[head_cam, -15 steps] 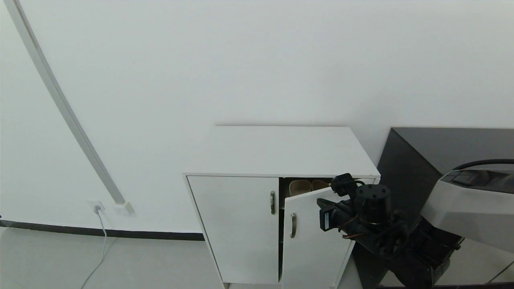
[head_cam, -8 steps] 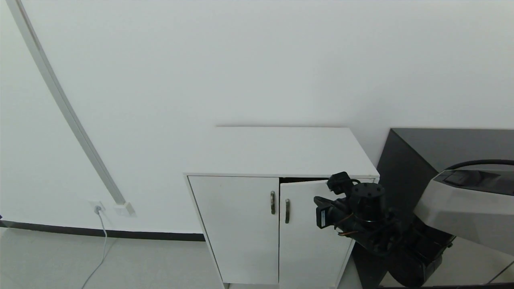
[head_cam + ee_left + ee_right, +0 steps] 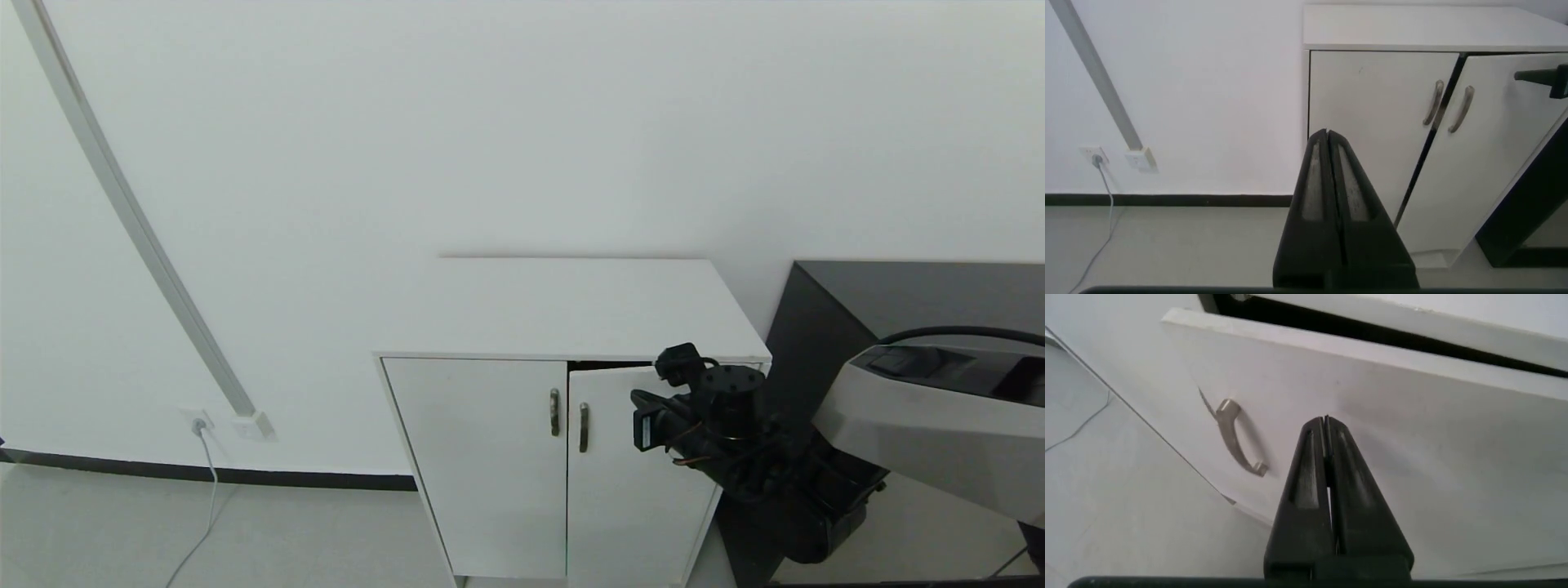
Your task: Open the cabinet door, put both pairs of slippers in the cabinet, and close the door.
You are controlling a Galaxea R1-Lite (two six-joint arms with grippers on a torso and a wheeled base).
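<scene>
The white cabinet point(image 3: 571, 310) stands against the wall. Its left door point(image 3: 482, 457) is shut and its right door point(image 3: 629, 506) is nearly shut, with a thin dark gap left along its top edge. What is inside is hidden behind the doors.

My right tool point(image 3: 1325, 425) has its fingers pressed together with nothing between them, the tip at the face of the right door, beside its handle point(image 3: 1237, 441) and toward the hinge side. My right arm comes in low from the right. My left tool point(image 3: 1327, 135) is also closed and empty. It is held well back from the cabinet and points toward the left door.

A second ago the right door stood ajar and tan slippers showed on the upper shelf. My right arm has since pushed forward and the door now covers them.
</scene>
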